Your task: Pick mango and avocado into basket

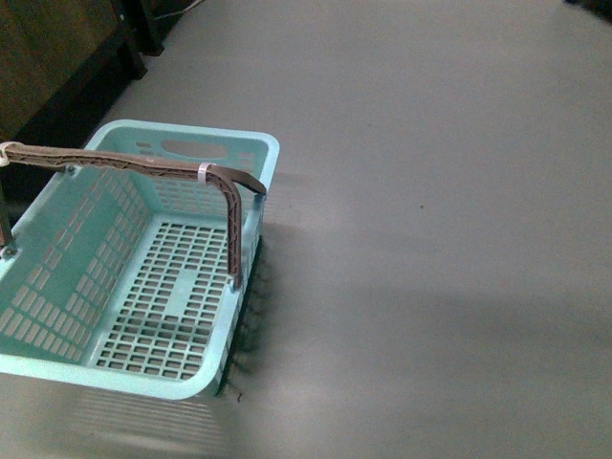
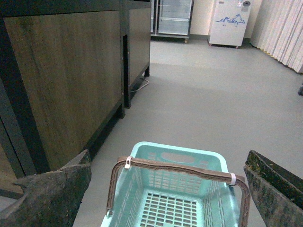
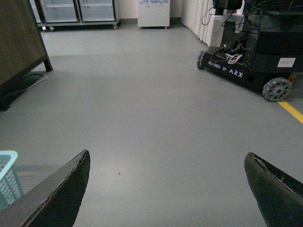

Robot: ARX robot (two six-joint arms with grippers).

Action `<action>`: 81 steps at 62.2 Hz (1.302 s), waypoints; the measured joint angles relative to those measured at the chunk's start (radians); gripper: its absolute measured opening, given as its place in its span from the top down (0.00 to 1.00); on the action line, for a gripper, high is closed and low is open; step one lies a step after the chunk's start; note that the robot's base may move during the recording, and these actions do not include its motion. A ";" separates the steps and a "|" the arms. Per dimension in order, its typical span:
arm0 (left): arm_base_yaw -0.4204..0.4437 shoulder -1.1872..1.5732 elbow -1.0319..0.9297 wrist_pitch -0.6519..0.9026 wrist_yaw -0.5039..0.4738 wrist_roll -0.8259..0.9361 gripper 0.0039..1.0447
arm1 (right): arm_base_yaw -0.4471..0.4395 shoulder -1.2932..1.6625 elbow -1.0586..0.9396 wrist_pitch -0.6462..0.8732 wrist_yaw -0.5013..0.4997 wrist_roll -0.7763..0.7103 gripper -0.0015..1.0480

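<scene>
**Basket empty; fruit out of view**
Neither mango nor avocado shows in any view, so a wrong fruit may be picked. The basket (image 1: pixel 143 379) stands at the floor's (image 1: pixel 430 191) cabinet-side edge, below the left gripper (image 2: pixel 168 152). Its raised handle (image 1: pixel 143 164) may obstruct drops. Left gripper and right gripper (image 3: pixel 168 152) are both spread wide and empty.

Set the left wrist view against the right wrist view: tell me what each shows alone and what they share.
Only the left wrist view: the brown ribbed handle with white ties and the slotted floor of the light teal plastic basket. Only the right wrist view: the black wheeled ARX base and a yellow floor line. Both: the grey floor, the dark wooden cabinet, a corner of that basket, and an open hand: left hand, right hand.
</scene>
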 joint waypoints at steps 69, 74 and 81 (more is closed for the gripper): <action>0.148 1.463 0.303 0.576 0.244 -0.923 0.07 | 0.000 0.000 0.000 0.000 0.000 0.000 0.08; 0.086 1.642 0.374 0.657 0.224 -0.987 0.07 | 0.000 0.000 0.000 0.000 0.000 0.000 0.08; -0.005 1.855 0.513 0.710 0.183 -1.073 0.07 | 0.000 0.000 0.000 0.000 0.000 0.000 0.08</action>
